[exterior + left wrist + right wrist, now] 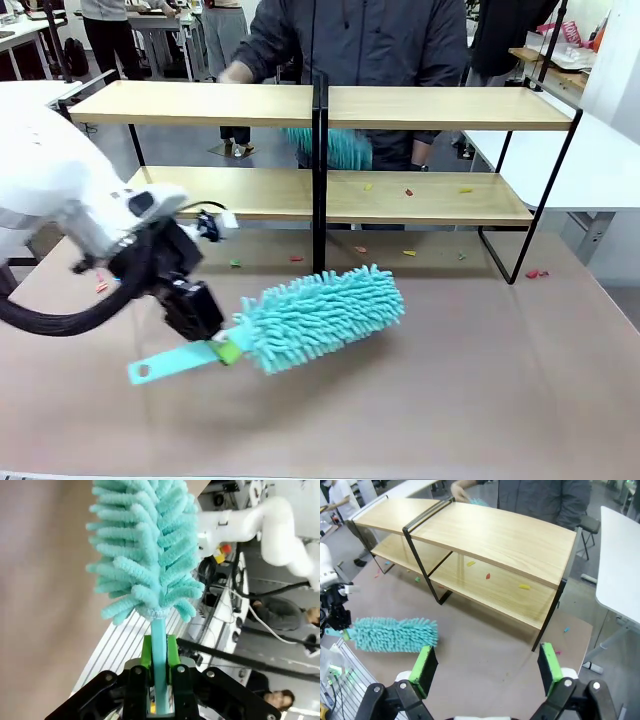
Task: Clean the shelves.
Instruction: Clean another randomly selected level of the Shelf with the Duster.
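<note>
Shelves (200, 103) on brown tabletop (480, 390), scraps (408, 192), teal duster (320, 315)

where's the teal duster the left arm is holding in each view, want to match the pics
Front view: duster at lower centre, head pointing right, handle in the left gripper.
Left wrist view: duster rises up the middle from between the fingers.
Right wrist view: duster at mid-left, in front of the shelves.
Shared landmark: the brown table under it in all three.
</note>
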Controlling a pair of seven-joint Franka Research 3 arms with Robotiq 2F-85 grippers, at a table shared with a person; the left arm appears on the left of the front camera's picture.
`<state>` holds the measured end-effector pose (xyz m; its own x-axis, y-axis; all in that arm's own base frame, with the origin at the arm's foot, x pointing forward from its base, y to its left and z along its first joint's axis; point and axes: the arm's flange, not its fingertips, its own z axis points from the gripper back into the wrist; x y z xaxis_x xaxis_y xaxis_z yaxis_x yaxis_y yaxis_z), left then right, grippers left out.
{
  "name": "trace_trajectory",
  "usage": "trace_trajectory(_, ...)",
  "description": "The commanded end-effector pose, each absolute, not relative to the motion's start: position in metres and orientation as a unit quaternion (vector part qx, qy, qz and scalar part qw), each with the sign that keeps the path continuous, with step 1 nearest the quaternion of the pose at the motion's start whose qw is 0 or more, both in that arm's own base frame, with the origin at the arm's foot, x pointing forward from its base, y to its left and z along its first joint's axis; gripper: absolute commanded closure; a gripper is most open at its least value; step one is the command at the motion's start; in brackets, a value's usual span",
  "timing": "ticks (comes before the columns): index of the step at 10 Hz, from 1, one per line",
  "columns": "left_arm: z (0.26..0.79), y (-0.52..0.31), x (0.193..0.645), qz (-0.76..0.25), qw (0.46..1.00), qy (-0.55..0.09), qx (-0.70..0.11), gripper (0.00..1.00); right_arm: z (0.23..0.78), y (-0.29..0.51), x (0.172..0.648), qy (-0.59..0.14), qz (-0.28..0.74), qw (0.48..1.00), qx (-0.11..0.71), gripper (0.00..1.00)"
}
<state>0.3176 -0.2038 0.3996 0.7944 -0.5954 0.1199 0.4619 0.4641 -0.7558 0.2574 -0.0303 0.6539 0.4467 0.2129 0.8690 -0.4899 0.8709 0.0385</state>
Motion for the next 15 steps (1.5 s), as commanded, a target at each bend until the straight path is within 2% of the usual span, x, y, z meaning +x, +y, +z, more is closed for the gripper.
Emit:
trace_trajectory(1, 0.414, -0.179, 0.309, -0.326, 0.852, 0.063, -0.406, 0.87, 0.654, -0.031, 0.258, -0.483, 0.209, 0.837, 0.145, 0.0)
trace_trajectory(4, 0.401, -0.2, 0.32, -0.313, 0.853, 0.079, -0.411, 0.87, 0.654, -0.031, 0.258, -0.483, 0.209, 0.837, 0.145, 0.0)
trace_trajectory(6, 0.404, -0.236, 0.302, -0.291, 0.866, -0.006, -0.407, 0.87, 0.654, -0.031, 0.258, -0.483, 0.209, 0.837, 0.145, 0.0)
trace_trajectory(8, 0.412, -0.266, 0.305, -0.334, 0.836, 0.001, -0.435, 0.87, 0.654, -0.031, 0.258, -0.483, 0.209, 0.837, 0.145, 0.0)
trace_trajectory(10, 0.418, -0.282, 0.304, -0.323, 0.839, -0.038, -0.437, 0.87, 0.654, -0.031, 0.258, -0.483, 0.209, 0.837, 0.145, 0.0)
trace_trajectory(11, 0.417, -0.291, 0.306, -0.317, 0.836, -0.024, -0.448, 0.87, 0.654, -0.031, 0.258, -0.483, 0.209, 0.837, 0.145, 0.0)
trace_trajectory(12, 0.402, -0.328, 0.313, -0.215, 0.878, -0.059, -0.424, 0.87, 0.654, -0.031, 0.258, -0.483, 0.209, 0.837, 0.145, 0.0)
trace_trajectory(13, 0.4, -0.334, 0.314, -0.179, 0.889, -0.073, -0.415, 0.87, 0.654, -0.031, 0.258, -0.483, 0.209, 0.837, 0.145, 0.0)
trace_trajectory(14, 0.398, -0.337, 0.314, -0.174, 0.911, -0.055, -0.371, 0.87, 0.654, -0.031, 0.258, -0.483, 0.209, 0.837, 0.145, 0.0)
trace_trajectory(15, 0.411, -0.302, 0.309, -0.247, 0.873, -0.046, -0.418, 0.87, 0.654, -0.031, 0.258, -0.483, 0.209, 0.837, 0.145, 0.0)
